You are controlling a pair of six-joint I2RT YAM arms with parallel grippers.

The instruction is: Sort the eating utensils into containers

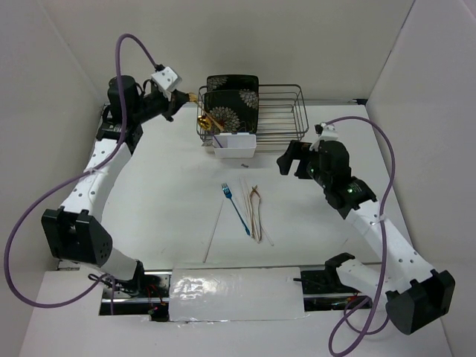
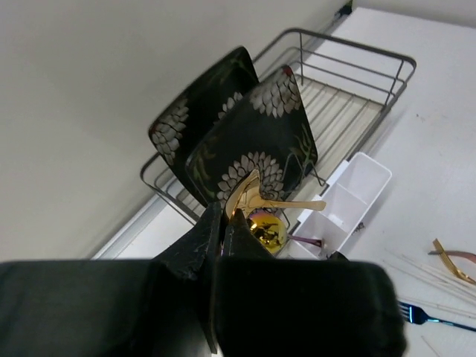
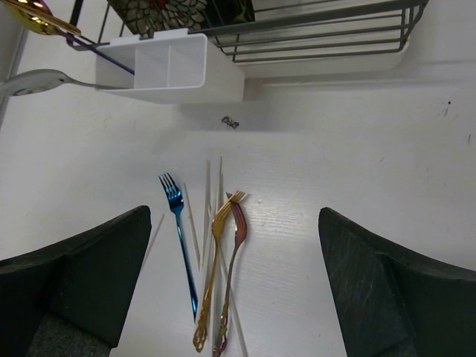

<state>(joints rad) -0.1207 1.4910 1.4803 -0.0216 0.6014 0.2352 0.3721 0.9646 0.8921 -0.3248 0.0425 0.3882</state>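
My left gripper point(image 1: 181, 99) is shut on a gold spoon point(image 1: 194, 97) and holds it in the air left of the rack; in the left wrist view the fingertips point(image 2: 210, 217) pinch its bowl point(image 2: 245, 195). The white caddy point(image 1: 235, 145) hangs on the rack's front and holds an iridescent gold spoon point(image 2: 268, 230) and a silver spoon point(image 3: 33, 82). On the table lie a blue fork point(image 1: 235, 209), a gold fork point(image 3: 211, 275), a pink fork point(image 3: 234, 268) and pale chopsticks point(image 1: 214, 232). My right gripper point(image 1: 292, 160) is open and empty above them.
A black wire dish rack point(image 1: 286, 111) stands at the back with two black floral plates point(image 1: 232, 100) upright in its left end. White walls close in at the left, back and right.
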